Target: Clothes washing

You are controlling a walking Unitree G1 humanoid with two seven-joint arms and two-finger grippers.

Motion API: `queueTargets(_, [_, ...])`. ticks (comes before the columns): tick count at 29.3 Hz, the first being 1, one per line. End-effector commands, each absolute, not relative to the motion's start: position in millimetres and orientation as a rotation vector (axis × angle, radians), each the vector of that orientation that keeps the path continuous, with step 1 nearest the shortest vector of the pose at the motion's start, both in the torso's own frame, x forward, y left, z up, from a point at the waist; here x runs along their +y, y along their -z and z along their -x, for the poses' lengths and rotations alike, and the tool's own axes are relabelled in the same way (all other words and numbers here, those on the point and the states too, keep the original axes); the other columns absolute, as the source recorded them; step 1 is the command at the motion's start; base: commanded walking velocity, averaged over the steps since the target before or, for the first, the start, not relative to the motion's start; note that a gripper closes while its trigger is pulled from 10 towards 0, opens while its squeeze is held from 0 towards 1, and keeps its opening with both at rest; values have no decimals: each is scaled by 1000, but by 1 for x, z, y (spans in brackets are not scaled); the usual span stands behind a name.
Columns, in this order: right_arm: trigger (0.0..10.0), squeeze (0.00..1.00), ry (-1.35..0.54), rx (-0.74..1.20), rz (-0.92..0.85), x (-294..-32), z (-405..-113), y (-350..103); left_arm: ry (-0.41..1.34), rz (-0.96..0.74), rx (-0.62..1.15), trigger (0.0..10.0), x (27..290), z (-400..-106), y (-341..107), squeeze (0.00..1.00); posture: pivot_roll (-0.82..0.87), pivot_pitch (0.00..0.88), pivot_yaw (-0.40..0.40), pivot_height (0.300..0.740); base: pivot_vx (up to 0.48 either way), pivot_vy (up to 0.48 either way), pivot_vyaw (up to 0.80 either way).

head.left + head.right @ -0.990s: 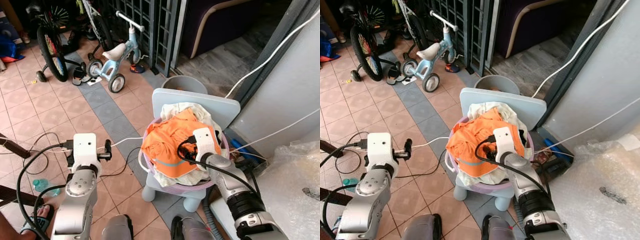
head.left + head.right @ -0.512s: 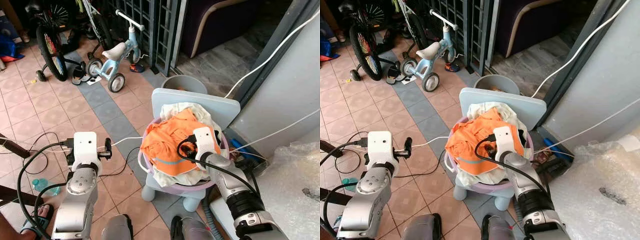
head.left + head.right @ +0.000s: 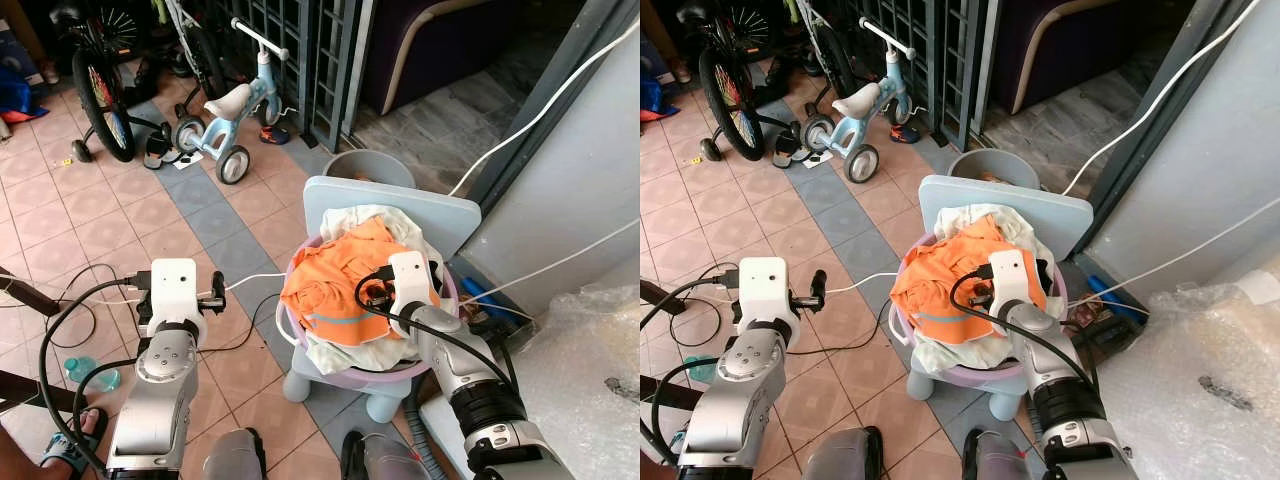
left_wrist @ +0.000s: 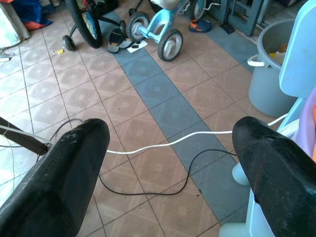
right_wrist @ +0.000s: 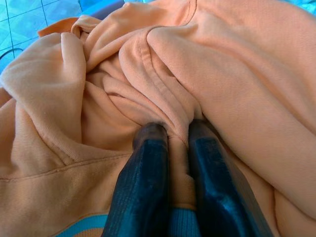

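Orange garment [image 3: 335, 285]: soft knit, crumpled atop round lilac basin [image 3: 345, 378], on pale-blue plastic chair [image 3: 400, 208].
Right end effector [image 5: 174, 143]: fingers pinching a ribbed orange fold.
Left end effector [image 4: 170, 158]: spread wide over tiled floor [image 4: 153, 94].

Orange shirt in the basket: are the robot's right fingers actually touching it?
Touching. The right wrist view shows both black fingers pinching a fold of the orange shirt between them.

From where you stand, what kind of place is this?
Probably a home's tiled porch or entry used for laundry: a purple basin of clothes with an orange garment on top, a child's tricycle beside a bicycle, and a grey bucket.
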State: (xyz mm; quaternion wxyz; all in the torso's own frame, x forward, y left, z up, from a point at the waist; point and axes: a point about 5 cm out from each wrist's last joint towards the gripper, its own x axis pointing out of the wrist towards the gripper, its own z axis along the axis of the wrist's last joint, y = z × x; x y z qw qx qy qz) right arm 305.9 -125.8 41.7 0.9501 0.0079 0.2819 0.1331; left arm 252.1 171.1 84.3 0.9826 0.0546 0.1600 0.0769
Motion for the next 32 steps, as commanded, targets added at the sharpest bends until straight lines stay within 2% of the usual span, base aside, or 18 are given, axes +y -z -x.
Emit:
queueTargets(1, [0,0,-263,531,-46,-126,-310,-49,-172,-111,330,10000,172,-250,-82,0,136,139,-45,740,0,0,0])
queueTargets(4, [0,0,-263,499,-91,-124,-312,-54,-187,-61,349,10000,172,-250,-81,0,134,137,-43,740,0,0,0])
queueTargets(12, [0,0,-270,465,-141,-122,-311,-57,-176,-61,344,10000,169,-251,-81,0,134,133,-45,740,0,0,0])
queueTargets(13, [8431,0,-265,462,-151,-123,-311,-57,-176,-60,343,10000,169,-251,-81,0,136,131,-48,740,0,0,0])
queueTargets(14, [10000,0,-253,452,-149,-124,-311,-58,-177,-58,341,10000,169,-251,-81,0,136,130,-49,740,0,0,0])
queueTargets(19, [10000,0,-308,350,-75,-126,-307,-70,-169,-54,335,10000,167,-250,-81,0,131,117,-52,740,0,0,0])
queueTargets(21, [10000,0,-270,218,4,-129,-306,-85,-151,-57,327,10000,165,-249,-80,0,120,103,-46,740,0,0,0])
queueTargets(24, [10000,0,-274,184,-159,-128,-300,-95,-130,-43,309,10000,162,-251,-81,0,107,88,-38,740,0,0,0])
queueTargets(28, [10000,0,-208,129,-4,-139,-295,-100,-143,-21,337,10000,160,-253,-77,0,90,65,-28,740,0,0,0])
queueTargets(30, [10000,0,-196,128,-101,-142,-293,-101,-141,-20,322,10000,158,-255,-78,0,88,61,-25,740,0,0,0])
queueTargets(32, [10000,0,-196,86,-106,-143,-295,-107,-127,-23,297,10000,154,-256,-81,0,87,58,-32,740,0,0,0])
